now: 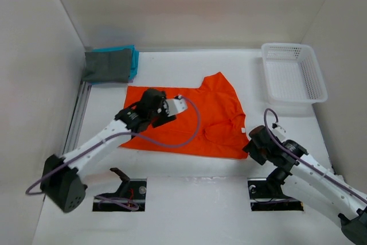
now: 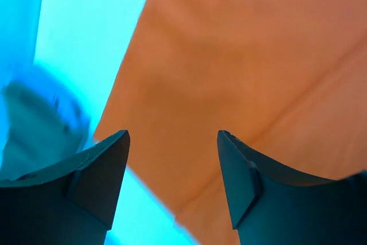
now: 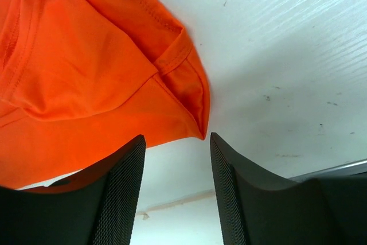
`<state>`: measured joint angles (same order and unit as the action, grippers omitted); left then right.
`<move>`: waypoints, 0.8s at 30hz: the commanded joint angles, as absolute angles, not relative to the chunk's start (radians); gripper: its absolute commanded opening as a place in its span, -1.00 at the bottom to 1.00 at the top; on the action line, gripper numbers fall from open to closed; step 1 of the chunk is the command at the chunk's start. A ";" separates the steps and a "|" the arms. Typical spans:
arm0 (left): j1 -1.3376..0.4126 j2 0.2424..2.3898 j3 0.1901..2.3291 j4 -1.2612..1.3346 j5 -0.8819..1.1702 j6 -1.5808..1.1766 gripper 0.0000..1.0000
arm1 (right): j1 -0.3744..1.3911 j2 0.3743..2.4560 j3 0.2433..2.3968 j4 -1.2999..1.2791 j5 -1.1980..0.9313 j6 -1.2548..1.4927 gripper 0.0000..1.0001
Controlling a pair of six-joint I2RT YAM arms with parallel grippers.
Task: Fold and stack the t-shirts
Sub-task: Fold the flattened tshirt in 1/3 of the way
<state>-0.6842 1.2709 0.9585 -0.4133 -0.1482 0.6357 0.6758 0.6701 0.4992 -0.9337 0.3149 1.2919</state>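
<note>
An orange t-shirt [image 1: 221,107] lies spread on the white table, partly folded over itself. My left gripper [image 1: 155,113] hovers over its left half. In the left wrist view the jaws [image 2: 172,136] stand open with nothing between them, and the orange cloth [image 2: 229,55] lies below. My right gripper [image 1: 251,140] is at the shirt's near right corner. It is open [image 3: 176,137] and empty, with the folded corner of the shirt just beyond its fingertips. A folded dark grey t-shirt [image 1: 106,66] rests on a folded teal t-shirt [image 1: 134,61] at the back left.
A white mesh basket [image 1: 293,73] stands at the back right. White walls close in the table on the left, back and right. A metal rail [image 1: 77,116] runs along the left edge. The arm bases sit at the near edge.
</note>
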 commanded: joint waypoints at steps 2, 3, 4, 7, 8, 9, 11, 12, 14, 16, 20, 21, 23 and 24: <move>-0.540 1.076 0.720 -0.701 -0.222 0.946 0.23 | 0.712 0.670 0.477 -0.917 0.316 1.347 0.09; -0.478 1.039 0.669 -0.724 -0.224 0.994 0.23 | 0.716 0.669 0.471 -0.911 0.322 1.353 0.10; -0.414 1.008 0.623 -0.733 -0.213 1.041 0.23 | 0.717 0.670 0.465 -0.901 0.325 1.356 0.10; -0.265 0.960 0.531 -0.698 -0.178 1.164 0.29 | 0.720 0.678 0.442 -0.862 0.316 1.358 0.11; -0.239 0.963 0.513 -0.662 -0.182 1.181 0.31 | 0.725 0.680 0.439 -0.855 0.313 1.362 0.11; -0.217 0.975 0.497 -0.619 -0.189 1.192 0.32 | 0.731 0.683 0.437 -0.851 0.311 1.371 0.12; -0.191 1.023 0.483 -0.537 -0.201 1.198 0.33 | 0.748 0.687 0.431 -0.848 0.314 1.391 0.13; -0.185 1.044 0.483 -0.516 -0.206 1.197 0.33 | 0.752 0.687 0.426 -0.844 0.316 1.400 0.13; -0.179 1.106 0.483 -0.477 -0.209 1.187 0.32 | 0.755 0.690 0.411 -0.821 0.310 1.413 0.13; -0.176 1.152 0.479 -0.456 -0.207 1.174 0.31 | 0.759 0.695 0.396 -0.801 0.298 1.422 0.14; -0.192 1.190 0.446 -0.410 -0.193 1.141 0.23 | 0.759 0.709 0.388 -0.784 0.293 1.420 0.12; -0.196 1.195 0.439 -0.397 -0.193 1.135 0.16 | 0.754 0.715 0.390 -0.782 0.293 1.417 0.10; -0.199 1.201 0.428 -0.377 -0.196 1.126 -0.04 | 0.746 0.724 0.394 -0.781 0.293 1.411 0.07; -0.197 1.200 0.425 -0.370 -0.196 1.118 -0.15 | 0.746 0.730 0.396 -0.779 0.293 1.411 0.06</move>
<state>-0.1913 1.1770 0.4694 -0.4255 -0.2573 1.1381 0.7475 0.7219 0.3889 -0.8200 0.2901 1.3964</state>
